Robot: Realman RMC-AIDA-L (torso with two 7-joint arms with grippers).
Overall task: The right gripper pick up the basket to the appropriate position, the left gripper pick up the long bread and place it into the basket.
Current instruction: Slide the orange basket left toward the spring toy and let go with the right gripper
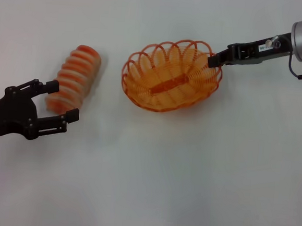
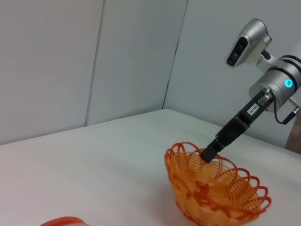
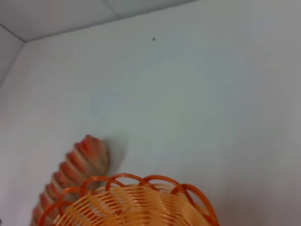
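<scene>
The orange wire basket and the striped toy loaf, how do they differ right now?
The oval orange wire basket is open see-through mesh with a scalloped rim; the long bread is a solid, ridged, orange-and-cream loaf. The right gripper is at the basket's rim; the left gripper, open, straddles the loaf's near end. Both sit on the white table.

Black two-fingered pincers [image 1: 60, 101] — right arm [image 1: 260, 48] white-labelled, silver wrist, cyan ring light, black cable.
</scene>
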